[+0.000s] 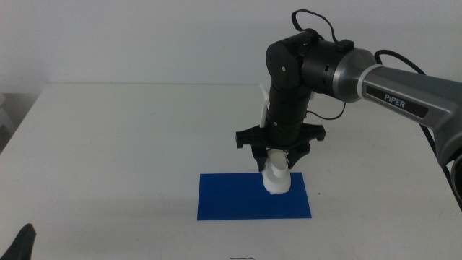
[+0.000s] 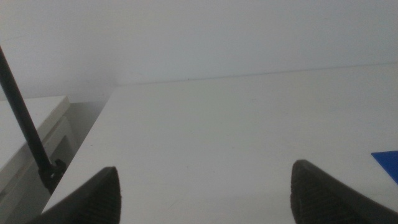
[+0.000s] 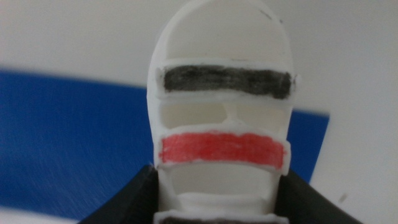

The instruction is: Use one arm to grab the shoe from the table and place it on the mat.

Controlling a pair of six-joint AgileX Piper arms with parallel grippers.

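At the lower left corner of the middle view, the left gripper (image 1: 22,242) shows only as a dark tip at the edge, waiting; its wrist view shows its jaws spread wide over the bare white counter (image 1: 123,152) with nothing between them. Right of centre, low in the frame, the dark blue mat (image 1: 231,198) lies flat on the counter. Above the mat's right part, the right gripper (image 1: 277,160) points down with its jaws closed on the sides of the white shoe (image 1: 276,180), whose lower end is at the mat. In the right wrist view the shoe (image 3: 221,99) shows a dark strap and a red strap, the mat (image 3: 68,143) behind it. The arm (image 1: 382,90), marked "PIPER", enters from the upper right.
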